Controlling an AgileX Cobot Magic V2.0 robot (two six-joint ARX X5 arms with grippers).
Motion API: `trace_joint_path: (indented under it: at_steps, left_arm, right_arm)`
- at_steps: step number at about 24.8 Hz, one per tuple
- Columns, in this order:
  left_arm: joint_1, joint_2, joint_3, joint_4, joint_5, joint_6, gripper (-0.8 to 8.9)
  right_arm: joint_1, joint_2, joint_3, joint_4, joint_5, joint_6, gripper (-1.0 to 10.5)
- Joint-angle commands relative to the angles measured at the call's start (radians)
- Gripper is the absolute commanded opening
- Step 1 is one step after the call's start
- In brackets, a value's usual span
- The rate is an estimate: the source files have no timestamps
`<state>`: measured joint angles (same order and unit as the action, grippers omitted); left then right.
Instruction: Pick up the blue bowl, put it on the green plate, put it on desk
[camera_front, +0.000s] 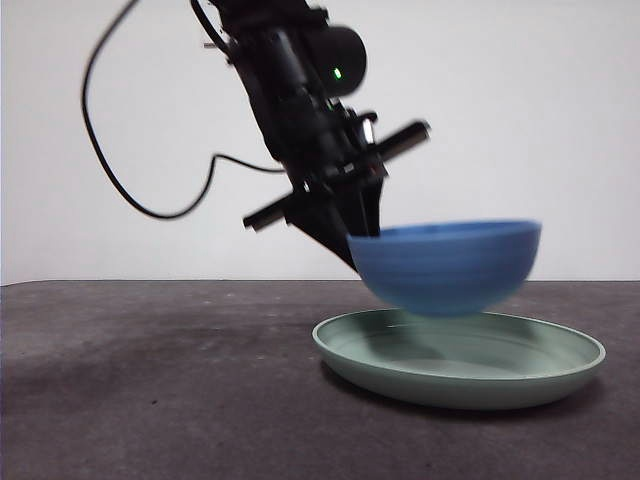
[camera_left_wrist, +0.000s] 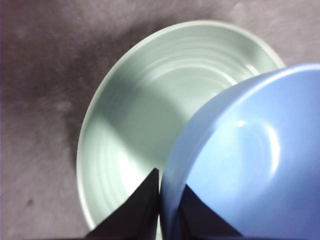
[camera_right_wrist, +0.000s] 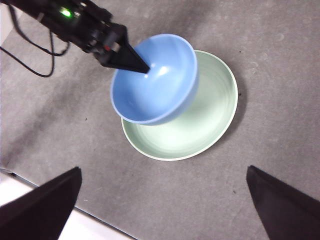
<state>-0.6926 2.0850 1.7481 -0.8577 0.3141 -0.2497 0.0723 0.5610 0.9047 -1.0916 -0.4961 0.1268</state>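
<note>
Blue bowl, front view: held clear above the green plate, which lies on the desk; the left gripper grips the bowl's rim from the side. Left wrist view: the two jaws pinch the bowl's rim, one inside and one outside the wall, with the plate beneath. Right wrist view: the bowl hangs over one side of the plate; the right gripper waits high above the desk, jaws spread wide.
</note>
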Motion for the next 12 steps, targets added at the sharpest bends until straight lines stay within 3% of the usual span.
trace_joint_path:
  at_steps: [1,12]
  left_arm:
    - [-0.011,0.040,0.032,0.010,-0.001,-0.003,0.15]
    - [-0.019,0.092,0.034,-0.002,0.000,0.027,0.35]
  right_arm:
    - [0.003,0.004,0.018,0.005,0.003,-0.011,5.6]
    - [0.003,0.003,0.018,0.005,0.026,-0.011,5.6]
